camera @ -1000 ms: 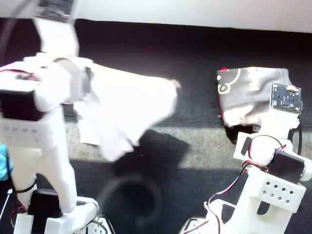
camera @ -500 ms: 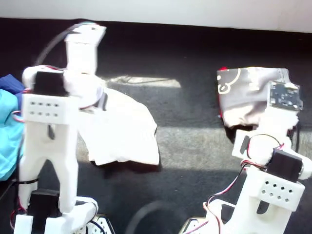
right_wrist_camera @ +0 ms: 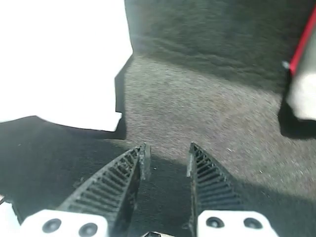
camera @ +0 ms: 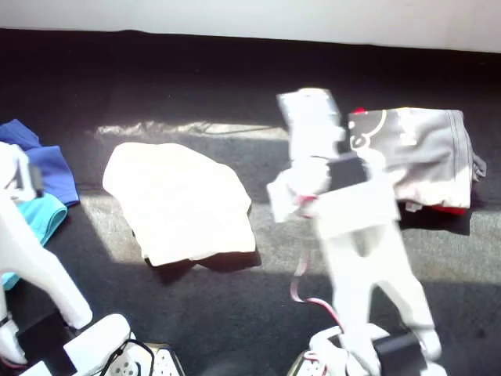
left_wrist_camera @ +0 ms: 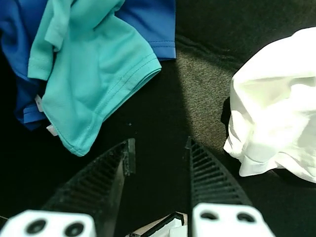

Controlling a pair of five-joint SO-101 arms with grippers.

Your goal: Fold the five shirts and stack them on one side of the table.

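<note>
A folded white shirt [camera: 180,204] lies left of the table's middle. Crumpled teal [camera: 39,219] and blue [camera: 47,168] shirts sit at the left edge. At the right lies a grey printed shirt [camera: 423,149] on top of a red one [camera: 438,208]. My left gripper [left_wrist_camera: 158,148] is open and empty over dark table between the teal shirt [left_wrist_camera: 89,69] and the white shirt [left_wrist_camera: 276,113]. My right gripper [right_wrist_camera: 167,150] is open and empty over bare mat, with the white shirt [right_wrist_camera: 59,59] on one side and the stack's red edge [right_wrist_camera: 302,42] on the other.
The left arm [camera: 31,251] stands at the table's left front. The right arm [camera: 344,204] rises between the white shirt and the grey stack. A pale wall [camera: 250,16] borders the far edge. The dark mat [camera: 235,86] shows behind the shirts.
The left gripper let go of the white shirt, which now lies flat, and that arm swung back to the left edge. The right arm moved left from the grey stack toward the middle.
</note>
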